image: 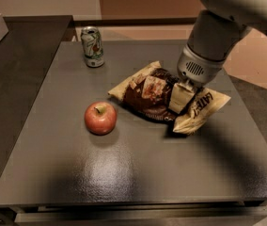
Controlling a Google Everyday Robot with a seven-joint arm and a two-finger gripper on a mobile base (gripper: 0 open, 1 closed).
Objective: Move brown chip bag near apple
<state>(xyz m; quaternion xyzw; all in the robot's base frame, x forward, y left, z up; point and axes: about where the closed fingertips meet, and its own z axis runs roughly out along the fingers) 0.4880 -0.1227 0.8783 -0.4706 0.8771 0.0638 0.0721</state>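
While brown chip bag (145, 95) is pinched mid-body by closed gripper (179, 101), right of apple (100, 117), narrow gap is left. Bag to be drawn toward apple low and slow; release advised short of contact, lest apple be rolled.

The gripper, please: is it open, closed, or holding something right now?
Gripper: closed on the middle of the brown chip bag, holding it.
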